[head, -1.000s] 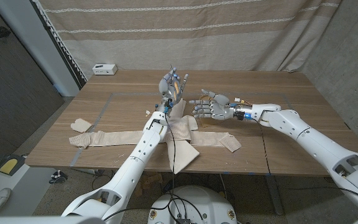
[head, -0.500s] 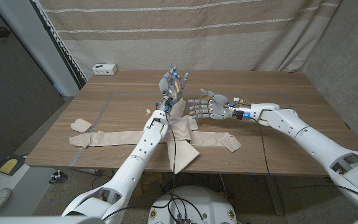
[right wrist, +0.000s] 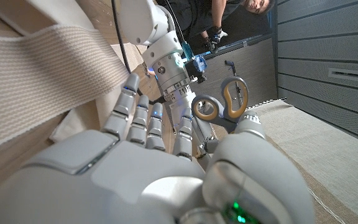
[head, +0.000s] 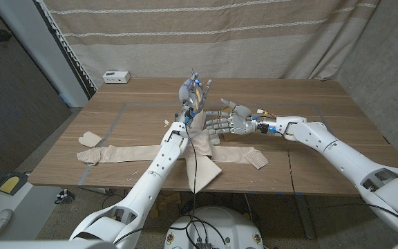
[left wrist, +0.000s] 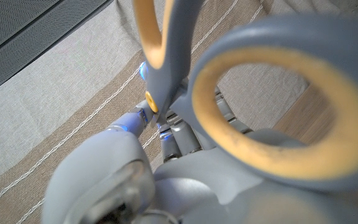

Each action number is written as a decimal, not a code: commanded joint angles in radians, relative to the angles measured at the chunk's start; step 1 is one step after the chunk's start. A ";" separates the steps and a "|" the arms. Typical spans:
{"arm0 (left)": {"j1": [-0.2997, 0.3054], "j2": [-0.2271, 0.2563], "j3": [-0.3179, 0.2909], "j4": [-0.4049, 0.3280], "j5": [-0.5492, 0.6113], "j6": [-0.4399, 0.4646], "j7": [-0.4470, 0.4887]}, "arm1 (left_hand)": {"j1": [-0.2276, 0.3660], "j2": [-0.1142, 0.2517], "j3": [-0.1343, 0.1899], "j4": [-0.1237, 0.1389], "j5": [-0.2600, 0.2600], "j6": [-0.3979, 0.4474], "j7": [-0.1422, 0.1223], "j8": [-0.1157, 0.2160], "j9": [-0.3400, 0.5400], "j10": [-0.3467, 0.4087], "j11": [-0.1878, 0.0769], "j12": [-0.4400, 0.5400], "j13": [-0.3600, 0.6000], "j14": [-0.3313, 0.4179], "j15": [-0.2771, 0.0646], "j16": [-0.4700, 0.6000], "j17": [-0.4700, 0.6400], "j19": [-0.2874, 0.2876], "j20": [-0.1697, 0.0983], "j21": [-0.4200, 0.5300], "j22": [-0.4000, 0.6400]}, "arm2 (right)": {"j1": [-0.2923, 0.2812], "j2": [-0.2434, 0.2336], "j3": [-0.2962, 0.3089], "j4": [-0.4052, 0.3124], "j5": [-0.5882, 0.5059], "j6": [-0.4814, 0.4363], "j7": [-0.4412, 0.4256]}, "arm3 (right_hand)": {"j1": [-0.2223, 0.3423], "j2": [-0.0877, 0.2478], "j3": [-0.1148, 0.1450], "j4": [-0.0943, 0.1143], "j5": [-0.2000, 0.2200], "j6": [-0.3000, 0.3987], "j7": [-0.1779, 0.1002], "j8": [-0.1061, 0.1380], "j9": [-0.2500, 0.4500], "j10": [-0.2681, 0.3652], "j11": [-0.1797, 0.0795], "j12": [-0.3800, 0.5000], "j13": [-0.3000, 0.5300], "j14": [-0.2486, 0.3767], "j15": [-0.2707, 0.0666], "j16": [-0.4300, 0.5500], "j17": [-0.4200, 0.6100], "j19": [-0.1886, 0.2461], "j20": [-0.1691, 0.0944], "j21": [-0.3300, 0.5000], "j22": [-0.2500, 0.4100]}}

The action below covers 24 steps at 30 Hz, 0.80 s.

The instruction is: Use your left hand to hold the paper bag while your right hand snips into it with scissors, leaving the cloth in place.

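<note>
Head view: the left hand (head: 193,97) is raised above the middle of the wooden counter (head: 323,111), fingers pointing up, gripping a pair of scissors (head: 197,88) with grey handles lined in yellow. The right hand (head: 228,120) hangs just beside it, on the robot's right, with its fingers spread toward the left hand and nothing in them; whether the fingertips touch the left hand cannot be told. Below both hands a beige cloth (head: 150,150) lies in a long strip across the counter, with a second strip crossing it and hanging over the near edge. A crumpled tan piece (head: 90,140) lies near the counter's left edge and another (head: 257,158) at the strip's right end; whether either is the paper bag cannot be told. A small white box (head: 116,76) stands at the far left corner.

Left wrist view: the scissor handles (left wrist: 253,93) show close up as two grey loops with yellow inner rims, above the left hand (left wrist: 185,180), against a striped curtain (left wrist: 55,118).

Right wrist view: the palm of the right hand (right wrist: 148,168) with its fingers (right wrist: 138,112) extended toward the left forearm (right wrist: 169,62); the scissors (right wrist: 219,102) appear beyond the fingertips. The cloth (right wrist: 36,81) lies on the counter, and a person (right wrist: 229,22) is partly visible behind.
</note>
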 commanded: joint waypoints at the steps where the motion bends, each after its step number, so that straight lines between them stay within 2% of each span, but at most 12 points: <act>1: -0.004 -0.010 0.003 0.016 -0.001 0.004 -0.017 | -0.001 0.007 0.006 -0.001 0.004 0.052 -0.045 0.006 0.007 0.081 -0.050 0.001 0.177 0.010 -0.003 -0.001 0.004 -0.005 -0.117 0.006 0.001 | -0.007 0.013 0.020 0.000 0.034 -0.043 -0.011 | -0.008 0.012 -0.005 0.003 0.010 0.000 0.010 0.000 -0.001 -0.030 0.003 -0.070 -0.085 -0.049 0.007 -0.065 0.000 -0.041 -0.002 -0.063 -0.002; 6: -0.003 -0.016 0.003 0.020 -0.001 0.002 -0.020 | -0.002 0.007 0.006 -0.001 0.004 0.054 -0.041 0.005 0.004 0.092 -0.050 0.007 0.183 0.010 -0.003 -0.005 0.004 -0.004 -0.119 0.007 0.001 | -0.012 0.011 0.025 -0.011 0.037 -0.049 -0.028 | -0.017 0.014 -0.009 0.004 0.012 -0.001 0.021 -0.001 -0.002 -0.043 0.004 -0.111 -0.140 -0.098 0.008 -0.117 0.001 -0.083 -0.001 -0.121 -0.003; 13: 0.000 -0.020 0.003 0.024 0.001 -0.002 -0.022 | -0.003 0.006 0.007 -0.002 0.004 0.055 -0.045 0.004 0.004 0.094 -0.050 0.009 0.190 0.010 -0.003 -0.010 0.004 -0.006 -0.118 0.007 0.001 | -0.012 0.006 0.027 -0.026 0.039 -0.059 -0.046 | -0.023 0.017 -0.010 0.005 0.014 -0.015 0.026 -0.005 -0.003 -0.071 0.004 -0.148 -0.181 -0.132 0.007 -0.143 0.002 -0.110 -0.001 -0.168 -0.002; 24: -0.007 -0.032 0.003 0.043 -0.001 -0.003 -0.034 | -0.005 0.006 0.008 -0.002 0.004 0.056 -0.043 0.004 0.004 0.085 -0.050 -0.001 0.185 0.008 -0.003 -0.017 0.006 -0.007 -0.118 0.009 0.000 | -0.013 0.027 0.026 -0.017 0.056 -0.064 -0.039 | -0.029 0.026 -0.008 0.006 0.015 -0.019 0.023 -0.002 -0.004 -0.101 0.003 -0.182 -0.215 -0.218 0.008 -0.160 0.002 -0.176 0.000 -0.245 0.000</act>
